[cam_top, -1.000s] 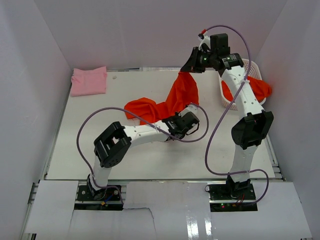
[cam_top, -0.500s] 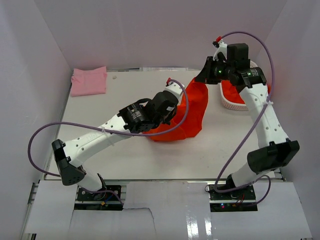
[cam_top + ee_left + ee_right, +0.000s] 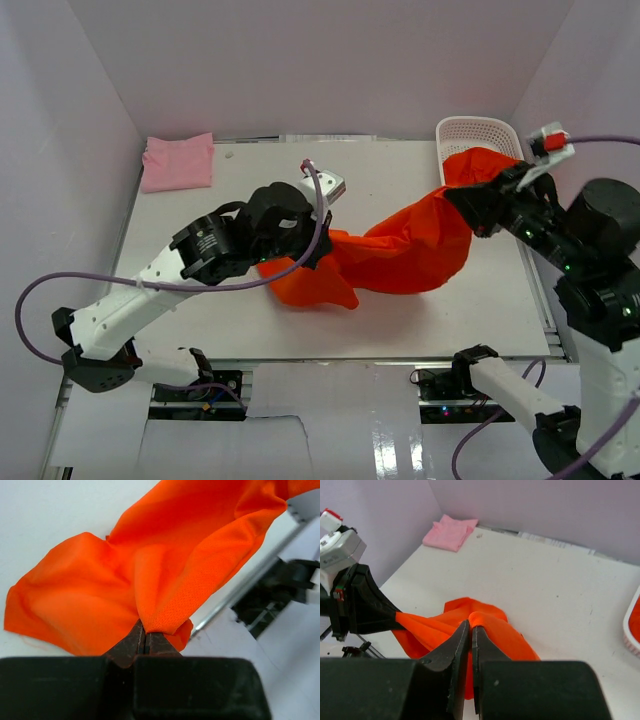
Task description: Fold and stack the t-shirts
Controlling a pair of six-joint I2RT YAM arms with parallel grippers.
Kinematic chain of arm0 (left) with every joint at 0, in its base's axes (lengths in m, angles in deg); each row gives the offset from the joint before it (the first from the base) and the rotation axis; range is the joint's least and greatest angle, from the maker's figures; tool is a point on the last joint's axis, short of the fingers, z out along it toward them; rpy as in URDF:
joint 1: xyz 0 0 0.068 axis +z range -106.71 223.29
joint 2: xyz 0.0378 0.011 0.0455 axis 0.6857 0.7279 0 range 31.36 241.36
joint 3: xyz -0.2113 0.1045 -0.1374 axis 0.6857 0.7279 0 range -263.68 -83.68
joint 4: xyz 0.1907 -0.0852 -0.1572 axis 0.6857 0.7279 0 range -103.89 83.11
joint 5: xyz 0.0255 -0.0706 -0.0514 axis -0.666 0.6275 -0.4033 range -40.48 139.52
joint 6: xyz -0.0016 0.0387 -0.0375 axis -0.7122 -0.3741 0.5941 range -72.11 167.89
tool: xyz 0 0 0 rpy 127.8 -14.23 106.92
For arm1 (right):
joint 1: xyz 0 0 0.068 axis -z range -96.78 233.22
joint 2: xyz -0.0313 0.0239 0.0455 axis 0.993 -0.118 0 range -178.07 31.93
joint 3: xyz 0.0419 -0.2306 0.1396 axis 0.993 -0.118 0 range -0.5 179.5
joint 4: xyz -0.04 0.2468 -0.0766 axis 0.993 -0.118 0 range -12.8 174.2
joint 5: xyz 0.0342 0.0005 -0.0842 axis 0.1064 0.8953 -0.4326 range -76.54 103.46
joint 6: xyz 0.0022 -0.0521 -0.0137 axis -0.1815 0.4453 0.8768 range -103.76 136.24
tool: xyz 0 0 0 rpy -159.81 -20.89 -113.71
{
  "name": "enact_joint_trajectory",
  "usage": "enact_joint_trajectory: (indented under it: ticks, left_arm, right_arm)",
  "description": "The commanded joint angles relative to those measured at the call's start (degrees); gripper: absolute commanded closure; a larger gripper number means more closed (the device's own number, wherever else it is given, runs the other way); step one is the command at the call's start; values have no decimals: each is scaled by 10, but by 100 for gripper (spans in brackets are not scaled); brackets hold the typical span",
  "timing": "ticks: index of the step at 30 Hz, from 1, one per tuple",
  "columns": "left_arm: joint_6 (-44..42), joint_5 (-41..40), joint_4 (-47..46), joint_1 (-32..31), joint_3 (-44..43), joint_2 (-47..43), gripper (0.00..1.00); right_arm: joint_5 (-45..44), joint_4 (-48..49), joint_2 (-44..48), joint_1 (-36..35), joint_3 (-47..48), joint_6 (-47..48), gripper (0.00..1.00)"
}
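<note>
One orange-red t-shirt [image 3: 400, 250] hangs stretched in a crumpled, twisted band above the middle of the tabletop [image 3: 400, 320], its looser left end sagging onto the surface. At that end the left pincer [image 3: 145, 634] is clenched on a bunched fold. The right pincer [image 3: 470, 626] is clamped on the other end, raised near the white basket [image 3: 478, 132]. Off in the far left corner, a light pink t-shirt [image 3: 178, 162] lies folded.

The left arm [image 3: 150, 285] stretches from the lower left of the frame up toward the centre, and the left jaws are pinched together on the orange t-shirt [image 3: 410, 245]. The right arm [image 3: 600, 260] stands at the right edge, reaching up-left. The right jaws are clamped on the same cloth.
</note>
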Motion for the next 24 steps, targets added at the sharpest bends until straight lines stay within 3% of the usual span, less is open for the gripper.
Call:
enact_joint_trajectory:
  ticks: [1, 6, 11, 14, 15, 16, 18, 24]
  left_arm:
    - [-2, 141, -2, -10, -21, -55, 100]
    - [-30, 266, -44, -10, -13, -93, 100]
    - [-55, 247, -87, -4, 3, -112, 100]
    - [-66, 254, -81, 57, -6, -89, 100]
    - [-76, 288, -81, 135, -3, -80, 100]
    - [-78, 362, -84, 178, 18, -70, 100]
    - [-80, 414, -105, 268, 54, -39, 100]
    - [-32, 352, -210, 321, 178, 64, 100]
  right_arm:
    - [11, 28, 59, 1, -10, 40, 92]
    - [2, 98, 119, 1, -29, 38, 92]
    - [6, 142, 53, 1, -16, 28, 92]
    - [-5, 157, -15, 1, 4, 25, 92]
    - [-8, 143, -39, 1, 33, 26, 92]
    - [-7, 130, -60, 1, 49, 27, 92]
    - [-7, 114, -116, 1, 57, 22, 92]
    - [-27, 144, -176, 1, -44, -1, 92]
